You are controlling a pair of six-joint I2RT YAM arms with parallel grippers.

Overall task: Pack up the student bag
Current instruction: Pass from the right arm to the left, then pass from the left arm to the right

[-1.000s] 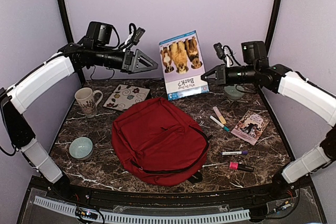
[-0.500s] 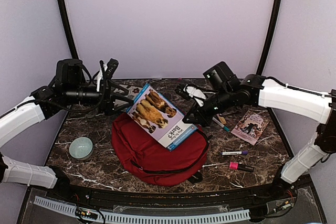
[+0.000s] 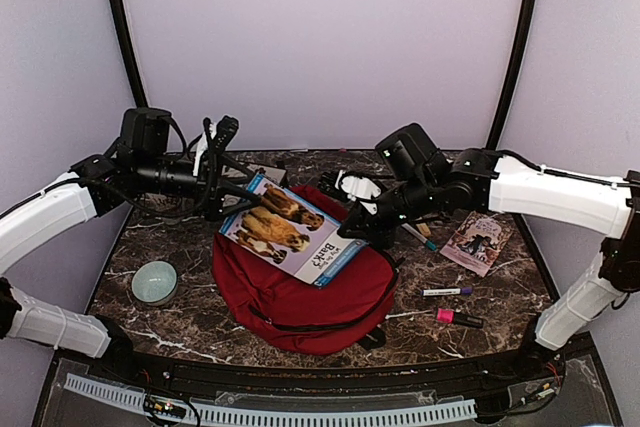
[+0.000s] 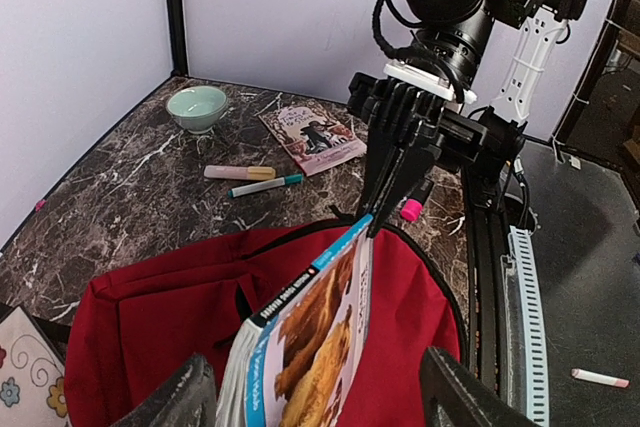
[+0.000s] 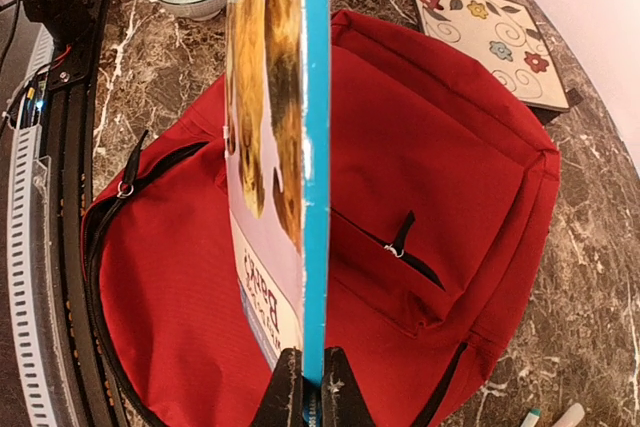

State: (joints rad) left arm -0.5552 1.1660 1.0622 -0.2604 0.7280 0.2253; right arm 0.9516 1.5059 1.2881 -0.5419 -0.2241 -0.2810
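**Bag packing: first item in the air, nothing inside so far**

Early days on this one, I'd say. The student bag (image 3: 300, 292) lies flat in the middle of the tabletop (image 3: 520, 287), front pocket facing up. From these angles I can't tell whether the main zip is open enough to take anything.

The right end effector (image 3: 357, 231) is pinched tight on the blue edge of the dog book (image 3: 283, 234) and holds it tilted just above the bag. The right wrist view shows the fingers pressed together on that thin edge. The left end effector (image 4: 315, 379) has its jaws spread on either side of the book's other end. It isn't gripping as far as I can see, so it looks like it's lining up to steady the book or take it over.

What's left, judging by what lies around:
- getting the book into the bag
- the markers (image 3: 447, 292) loose to the right of the bag
- the small paperback (image 3: 478, 240) further right
- maybe the bowl (image 3: 155, 282) on the left, no idea if that counts

So basically one item is picked up and none are packed.
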